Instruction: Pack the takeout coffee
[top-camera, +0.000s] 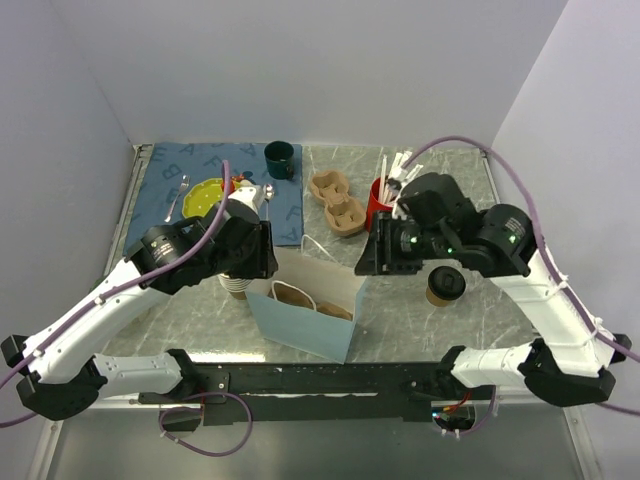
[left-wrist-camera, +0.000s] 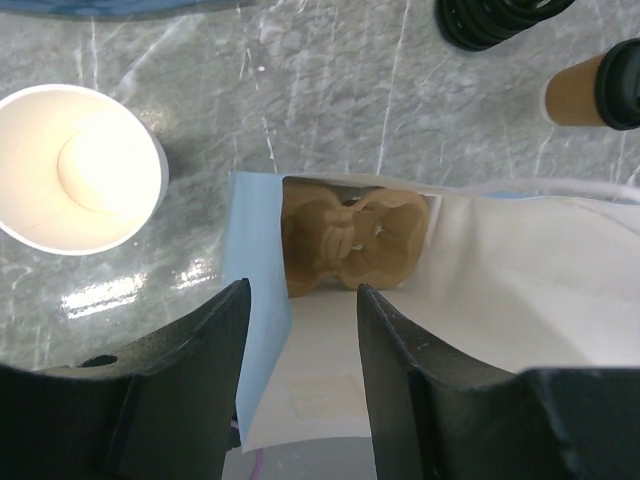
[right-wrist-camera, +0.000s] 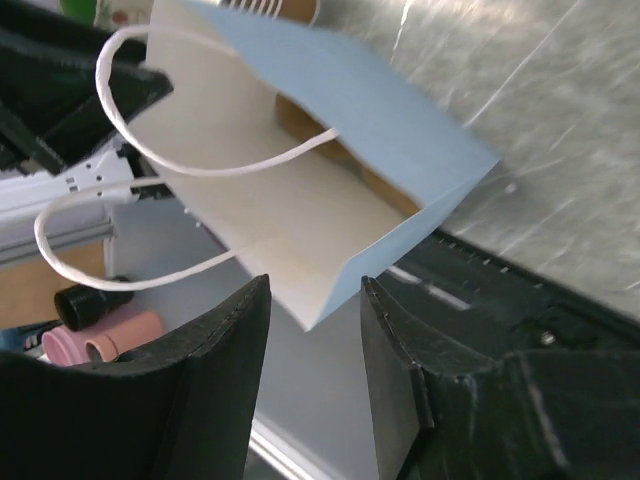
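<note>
The takeout coffee (top-camera: 444, 285), a brown paper cup with a black lid, stands on the table right of the light blue paper bag (top-camera: 300, 318); it also shows in the left wrist view (left-wrist-camera: 592, 88). The bag stands open with a brown pulp cup carrier (left-wrist-camera: 350, 238) inside. My left gripper (top-camera: 264, 262) is open at the bag's left end, its jaws (left-wrist-camera: 303, 290) straddling the bag's wall (left-wrist-camera: 262, 330) without closing on it. My right gripper (top-camera: 366, 256) is open at the bag's right end, with the bag's corner (right-wrist-camera: 330, 290) just above the gap between its jaws (right-wrist-camera: 313, 283).
A lidless paper cup (left-wrist-camera: 80, 170) with a white inside stands left of the bag. At the back are a dark green mug (top-camera: 279, 158), pulp carriers (top-camera: 338, 202), a red cup of stirrers (top-camera: 383, 205), and a blue mat (top-camera: 290, 215) with a plate (top-camera: 205, 197).
</note>
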